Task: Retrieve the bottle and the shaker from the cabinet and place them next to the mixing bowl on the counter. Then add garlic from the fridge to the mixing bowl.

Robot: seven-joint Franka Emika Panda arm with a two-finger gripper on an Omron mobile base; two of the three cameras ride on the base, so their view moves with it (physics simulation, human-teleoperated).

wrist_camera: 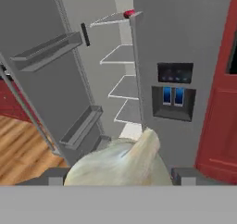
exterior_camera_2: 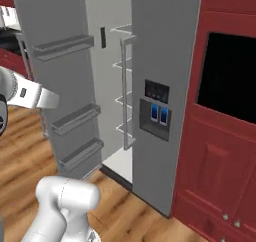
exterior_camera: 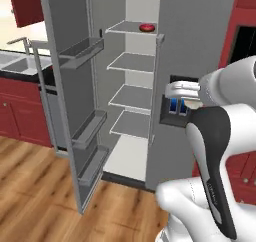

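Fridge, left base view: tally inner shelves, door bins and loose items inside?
Inner shelves: 4
Door bins: 3
Red item on the top shelf: 1
Total: 8

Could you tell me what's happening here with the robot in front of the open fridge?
The robot's hand is holding the garlic, a whitish lumpy bulb that sits between its fingertips in the hand view. It faces the fridge, whose left door stands wide open, showing pale shelves; a small red item lies on the top one. The counter with its sink is off to the left. The garlic is not yet at the bowl.
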